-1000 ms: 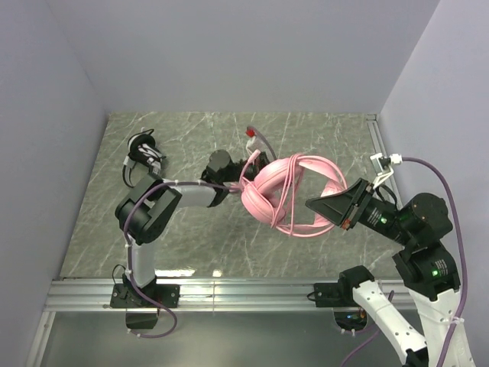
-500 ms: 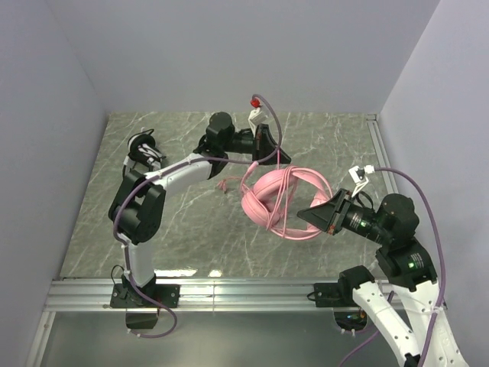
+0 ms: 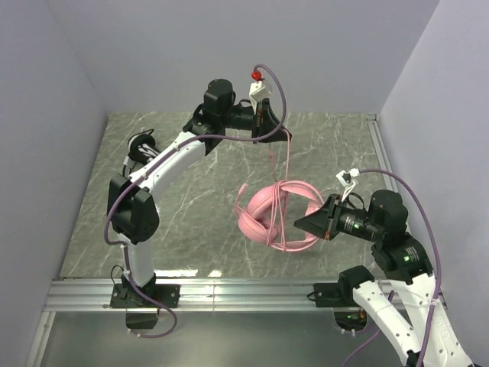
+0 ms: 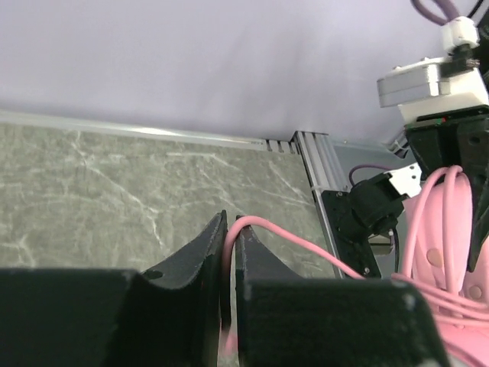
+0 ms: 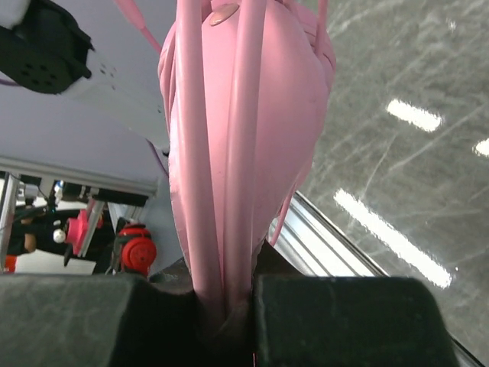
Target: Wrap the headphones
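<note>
Desk (image 3: 191,229) of grey-green marble, plain lilac walls (image 3: 229,46). Left pincer (image 3: 275,128) clamped on pink cable (image 3: 289,157), raised farther back than before. Right pincer (image 3: 300,222) clamped on pink headphones (image 3: 267,218), now nearer the front edge.

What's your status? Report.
Left tool shut on pink cable, held high. Right tool clamps pink headset. Black headset lies far left.

Headphones (image 3: 258,222) right of table (image 3: 176,218) centre
</note>
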You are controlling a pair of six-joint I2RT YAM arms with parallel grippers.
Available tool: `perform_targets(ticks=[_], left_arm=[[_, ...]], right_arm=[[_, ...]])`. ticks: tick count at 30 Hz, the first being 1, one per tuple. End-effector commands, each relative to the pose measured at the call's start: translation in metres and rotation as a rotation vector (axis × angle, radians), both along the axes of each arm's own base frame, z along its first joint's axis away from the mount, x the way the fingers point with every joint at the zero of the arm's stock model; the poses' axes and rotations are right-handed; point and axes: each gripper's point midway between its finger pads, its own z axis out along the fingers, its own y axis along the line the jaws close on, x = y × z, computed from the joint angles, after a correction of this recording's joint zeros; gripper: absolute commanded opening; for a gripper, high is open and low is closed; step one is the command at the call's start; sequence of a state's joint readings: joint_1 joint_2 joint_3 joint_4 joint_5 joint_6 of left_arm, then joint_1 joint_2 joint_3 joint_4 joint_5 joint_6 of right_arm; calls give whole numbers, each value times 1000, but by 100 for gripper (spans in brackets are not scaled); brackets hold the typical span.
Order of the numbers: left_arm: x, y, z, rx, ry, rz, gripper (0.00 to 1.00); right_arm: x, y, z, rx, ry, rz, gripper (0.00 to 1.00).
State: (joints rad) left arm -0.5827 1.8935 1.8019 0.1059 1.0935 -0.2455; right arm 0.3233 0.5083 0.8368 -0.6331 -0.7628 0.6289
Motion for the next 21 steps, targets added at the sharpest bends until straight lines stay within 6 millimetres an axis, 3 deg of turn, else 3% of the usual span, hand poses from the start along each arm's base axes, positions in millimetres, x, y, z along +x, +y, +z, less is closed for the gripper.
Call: perform_targets(ticks=[1,6,7,12,17,21], left_arm=[[20,8,10,-2,-49,95,14],[27,12,29,-6,-100,164,13],[27,15,22,30,-67,182,13],[49,38,27,125,-79,425,12],[39,58,20,206,-37,512,13],[25,60,10,293,-11,532,14]], right_arm=[[-22,8,2,6,8,123,0],[-11,6,-21,-74,43,67,0],[-4,2,-26,-99,50,22,0],[17,-18,-49,-237,68,-121,0],[37,-31,-75,-366,104,-207,0],[50,-39,-85,-443,111,-259,0]])
